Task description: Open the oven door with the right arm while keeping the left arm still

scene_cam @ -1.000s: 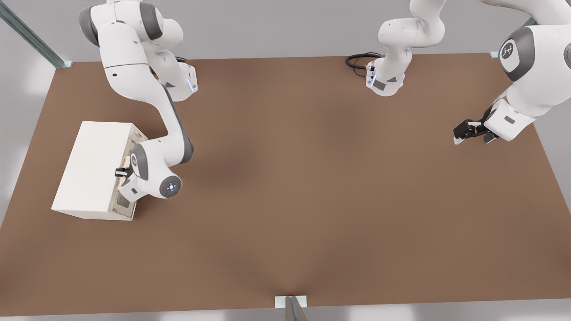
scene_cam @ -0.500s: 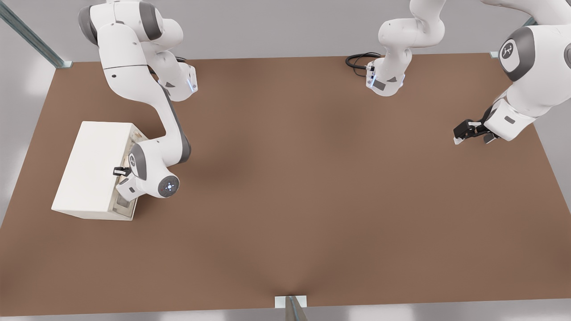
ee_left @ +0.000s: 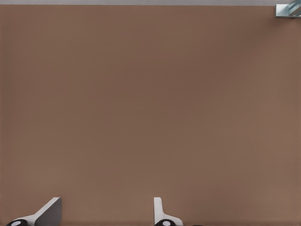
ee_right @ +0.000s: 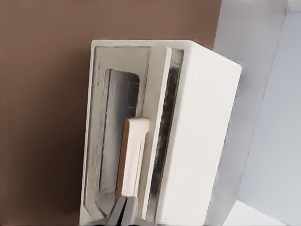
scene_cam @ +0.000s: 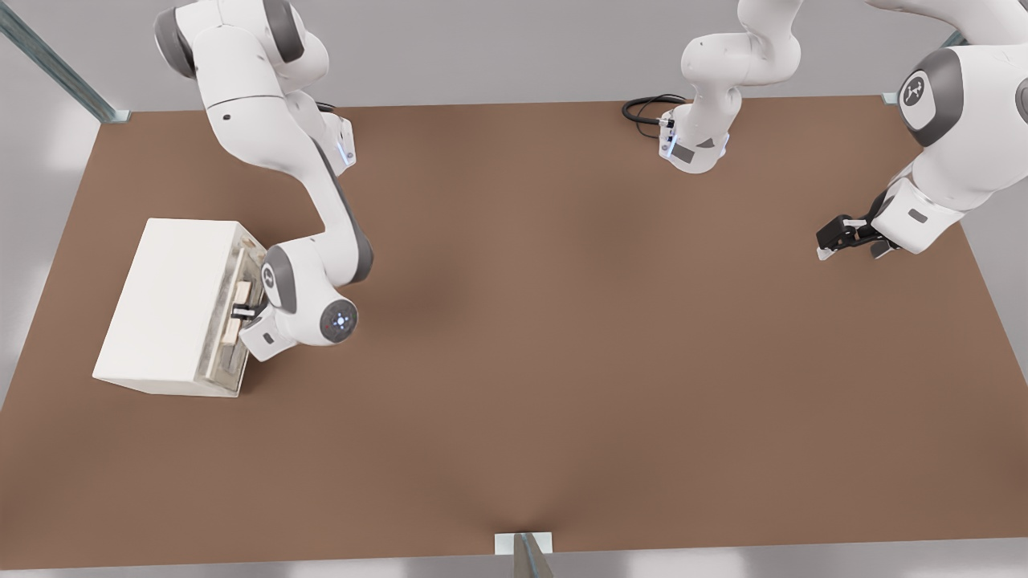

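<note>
The cream-white oven [scene_cam: 165,309] stands on the brown table at the front view's left. Its door [scene_cam: 227,341] faces the front view's right and stands slightly ajar, tilted off the box. In the right wrist view a dark gap [ee_right: 163,141] shows between the door [ee_right: 101,141] and the oven body [ee_right: 202,141]. The right arm [scene_cam: 321,265] reaches down to the door. My gripper [scene_cam: 243,309] is shut on the pale tan bar handle [scene_cam: 239,294]. The wrist view shows the handle [ee_right: 131,155] running into the pinched fingertips [ee_right: 120,213].
The parked left arm [scene_cam: 936,185] hangs over the table's right side with its black gripper [scene_cam: 839,237]. A black cable [scene_cam: 645,108] lies by an arm base [scene_cam: 695,144] at the back. A metal bracket [scene_cam: 522,544] sits at the front edge.
My wrist has swung toward the front view's right, away from the oven box. The handle came with it, and the door now stands off the box with a gap.
</note>
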Action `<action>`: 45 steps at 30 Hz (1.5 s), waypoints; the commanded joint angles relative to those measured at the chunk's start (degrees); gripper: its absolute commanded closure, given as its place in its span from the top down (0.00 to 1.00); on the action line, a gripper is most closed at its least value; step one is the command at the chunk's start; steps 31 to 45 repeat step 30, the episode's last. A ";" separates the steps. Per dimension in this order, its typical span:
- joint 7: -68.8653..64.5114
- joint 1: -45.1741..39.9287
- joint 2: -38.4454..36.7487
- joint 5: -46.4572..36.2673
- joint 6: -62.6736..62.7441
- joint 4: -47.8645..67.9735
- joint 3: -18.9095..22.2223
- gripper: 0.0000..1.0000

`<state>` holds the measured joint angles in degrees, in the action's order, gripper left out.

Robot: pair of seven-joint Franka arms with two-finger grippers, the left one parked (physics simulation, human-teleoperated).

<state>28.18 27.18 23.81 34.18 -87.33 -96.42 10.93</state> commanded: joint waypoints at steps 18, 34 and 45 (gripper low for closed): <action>-27.30 -19.88 -12.39 -33.65 8.50 26.72 -10.05 1.00; -27.74 -22.52 -11.33 -33.56 8.50 26.72 -9.87 1.00; -27.74 -22.52 -11.33 -33.56 8.50 26.72 -9.87 1.00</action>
